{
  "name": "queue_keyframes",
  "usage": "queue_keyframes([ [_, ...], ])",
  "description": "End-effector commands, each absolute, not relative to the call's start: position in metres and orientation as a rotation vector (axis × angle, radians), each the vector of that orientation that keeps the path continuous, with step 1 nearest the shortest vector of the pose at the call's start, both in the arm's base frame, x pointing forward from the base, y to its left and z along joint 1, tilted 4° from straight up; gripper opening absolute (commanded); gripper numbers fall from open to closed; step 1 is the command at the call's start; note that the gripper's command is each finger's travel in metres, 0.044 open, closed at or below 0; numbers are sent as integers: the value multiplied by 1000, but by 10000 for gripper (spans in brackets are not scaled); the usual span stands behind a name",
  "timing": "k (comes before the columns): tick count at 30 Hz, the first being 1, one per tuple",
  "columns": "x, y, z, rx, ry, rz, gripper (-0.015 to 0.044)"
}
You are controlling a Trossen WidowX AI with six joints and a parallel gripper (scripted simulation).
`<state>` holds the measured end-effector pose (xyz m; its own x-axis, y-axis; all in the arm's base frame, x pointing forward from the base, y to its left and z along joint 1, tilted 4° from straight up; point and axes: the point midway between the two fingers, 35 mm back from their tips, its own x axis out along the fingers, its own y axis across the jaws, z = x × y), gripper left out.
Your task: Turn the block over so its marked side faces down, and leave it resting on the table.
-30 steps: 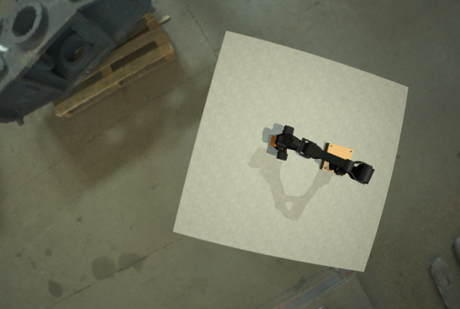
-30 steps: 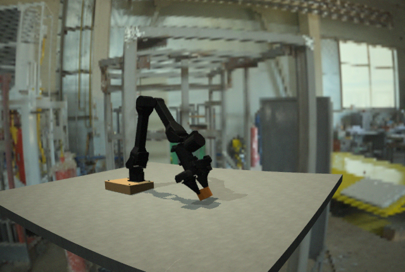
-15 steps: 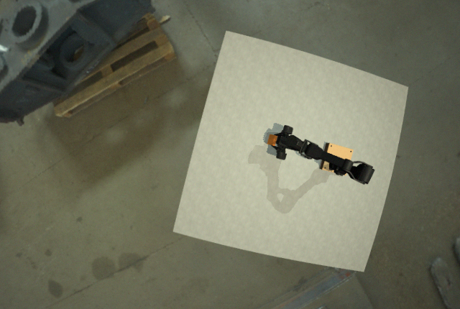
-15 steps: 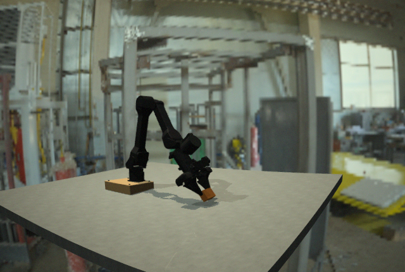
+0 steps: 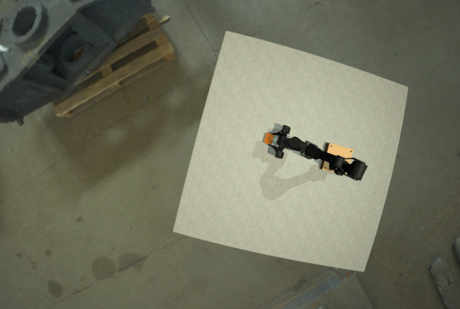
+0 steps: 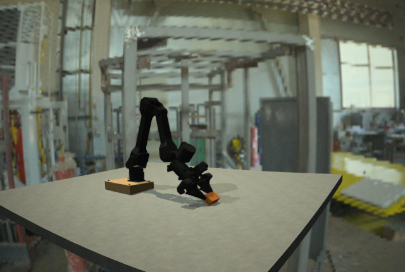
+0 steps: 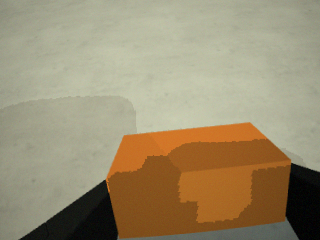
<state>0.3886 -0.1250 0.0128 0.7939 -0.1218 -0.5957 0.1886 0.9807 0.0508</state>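
Observation:
The orange block (image 5: 268, 139) (image 6: 212, 198) (image 7: 200, 185) is held tilted at the front of the arm. My gripper (image 5: 270, 139) (image 6: 209, 195) (image 7: 195, 180) is shut on it, with one black finger on each end of the block in the wrist view. In the exterior view the arm reaches down at a slant, and the block's lower edge is at or just above the table (image 5: 230, 187) (image 6: 163, 229) (image 7: 160, 60); I cannot tell whether it touches. Two plain orange faces show in the wrist view, partly in shadow. No mark can be made out, and the underside is hidden.
The arm's light wooden base (image 5: 340, 150) (image 6: 121, 186) stands on the table behind the gripper. The arm's shadow falls beside it. A wooden pallet (image 5: 122, 71) with a large metal casting (image 5: 111, 12) stands on the floor beyond the table's edge.

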Motion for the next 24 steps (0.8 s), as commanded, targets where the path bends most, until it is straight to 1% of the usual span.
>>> queue_keyframes([
  [1,383,-122,0,118,609,-166,0],
  [17,366,-114,2,100,386,-167,0],
  [24,363,-113,6,97,347,-167,0],
])
